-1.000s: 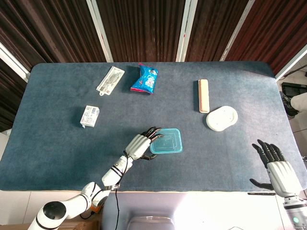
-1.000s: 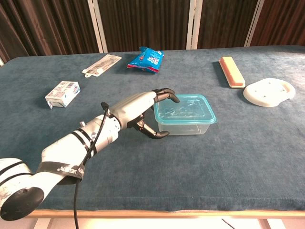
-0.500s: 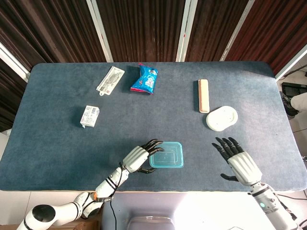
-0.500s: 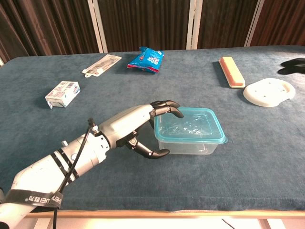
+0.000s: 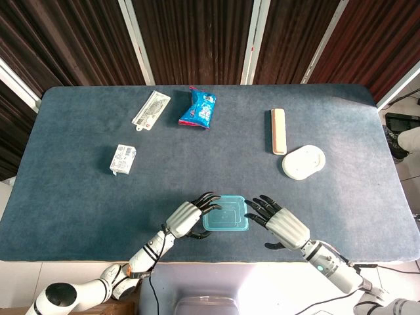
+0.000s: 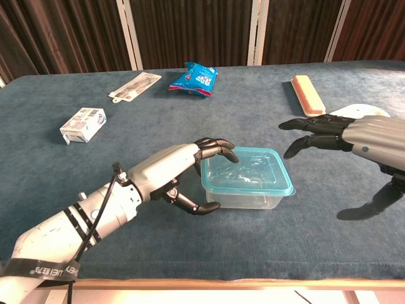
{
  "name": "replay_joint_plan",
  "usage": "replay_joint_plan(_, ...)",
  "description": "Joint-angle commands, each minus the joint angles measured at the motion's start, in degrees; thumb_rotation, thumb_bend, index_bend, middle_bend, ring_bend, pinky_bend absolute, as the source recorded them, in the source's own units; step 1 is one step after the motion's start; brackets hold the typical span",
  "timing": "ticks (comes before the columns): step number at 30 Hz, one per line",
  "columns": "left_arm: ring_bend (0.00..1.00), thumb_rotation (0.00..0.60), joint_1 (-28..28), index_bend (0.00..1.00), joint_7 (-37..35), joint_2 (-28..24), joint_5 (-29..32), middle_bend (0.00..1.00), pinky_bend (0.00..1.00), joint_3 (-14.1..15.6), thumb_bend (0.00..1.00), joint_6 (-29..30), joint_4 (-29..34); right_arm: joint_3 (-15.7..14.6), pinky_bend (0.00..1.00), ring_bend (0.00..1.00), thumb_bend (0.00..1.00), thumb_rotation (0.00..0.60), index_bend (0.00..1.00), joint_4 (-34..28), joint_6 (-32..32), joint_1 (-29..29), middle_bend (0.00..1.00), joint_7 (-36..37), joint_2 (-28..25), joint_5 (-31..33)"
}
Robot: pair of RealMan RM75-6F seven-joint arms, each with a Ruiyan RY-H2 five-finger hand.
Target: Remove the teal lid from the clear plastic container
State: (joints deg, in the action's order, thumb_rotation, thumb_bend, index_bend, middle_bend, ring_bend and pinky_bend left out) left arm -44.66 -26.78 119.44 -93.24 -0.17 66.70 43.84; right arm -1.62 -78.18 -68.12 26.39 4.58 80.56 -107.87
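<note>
A clear plastic container (image 6: 247,190) with its teal lid (image 5: 225,217) (image 6: 248,171) on top sits near the table's front edge. My left hand (image 5: 187,218) (image 6: 174,174) holds its left end, fingers curled over the lid's rim and thumb low against the side wall. My right hand (image 5: 277,223) (image 6: 345,142) hovers open just right of the container, fingers spread and pointing toward it, not touching.
Further back lie a small white carton (image 5: 123,159), a flat white packet (image 5: 151,109), a blue snack bag (image 5: 199,108), a tan brush (image 5: 278,130) and a white round disc (image 5: 303,161). The table's front edge (image 5: 216,260) runs just below both hands.
My right hand swept in from the right edge to beside the container. The left hand dragged the container toward the front edge and slightly left, keeping its hold.
</note>
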Motion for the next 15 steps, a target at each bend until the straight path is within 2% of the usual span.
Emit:
replay_joint_plan(1, 0.31, 0.6, 0.3, 0.29, -1.3, 0.4, -0.5, 0.47, 0.22, 0.1, 0.41, 1.4, -1.0, -0.6, 0.0, 0.0, 0.3, 0.6, 0.43, 2.9, -1.1, 1.8, 0.0, 1.5, 2.2, -1.6)
replay_joint_plan(5, 0.31, 0.6, 0.6, 0.28, -3.8, 0.6, -1.3, 0.48, 0.22, 0.9, 0.41, 2.2, -1.8, -0.9, 0.0, 0.0, 0.3, 0.6, 0.51, 6.8, -2.3, 3.1, 0.0, 3.2, 4.7, -2.3)
replay_joint_plan(15, 0.3, 0.6, 1.2, 0.27, -7.5, 2.5, -2.0, 0.47, 0.22, 2.0, 0.41, 2.5, -5.2, -1.3, 0.0, 0.0, 0.32, 0.6, 0.59, 18.3, -7.5, 5.9, 0.03, 10.9, 11.1, -3.2)
